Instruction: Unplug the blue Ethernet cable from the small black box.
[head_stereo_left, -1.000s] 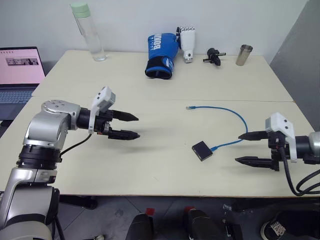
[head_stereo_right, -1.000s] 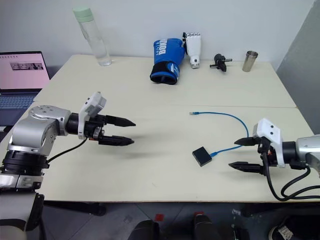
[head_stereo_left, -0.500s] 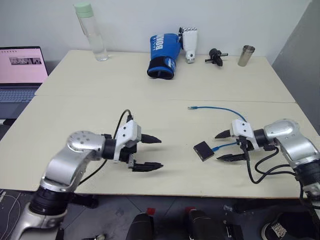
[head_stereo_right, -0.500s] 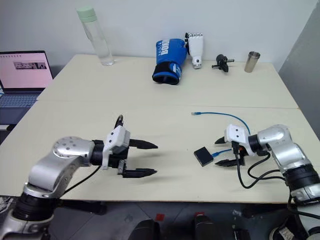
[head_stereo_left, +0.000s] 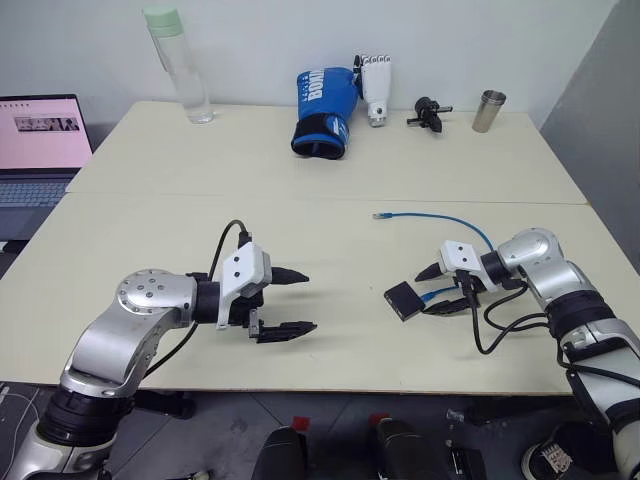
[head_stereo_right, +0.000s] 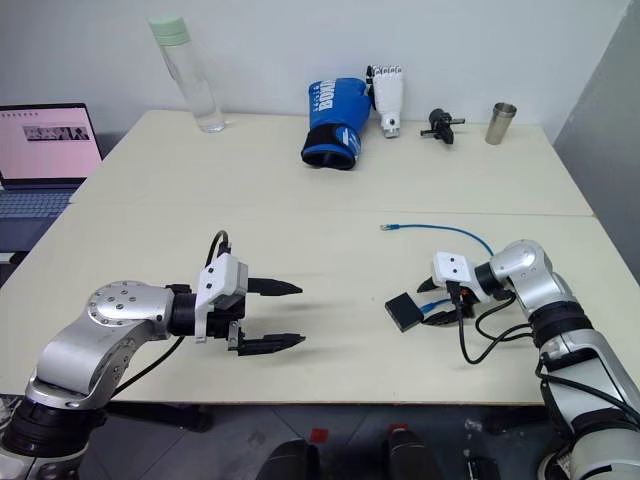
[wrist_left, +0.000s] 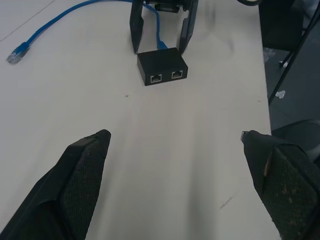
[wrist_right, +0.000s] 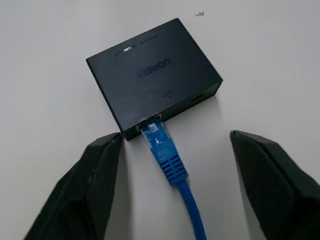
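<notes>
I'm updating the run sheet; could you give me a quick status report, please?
Left gripper open, clear of the work. Right gripper open, straddling blue Ethernet cable at its plug. Cable plugged into small black box. Nothing in the way.

blue Ethernet cable plugged into small black box — jaws astride

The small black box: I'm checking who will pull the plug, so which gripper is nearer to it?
Right. The right gripper straddles the blue Ethernet cable right at the small black box, fingers apart. The left gripper hangs open well away, across bare table.
</notes>
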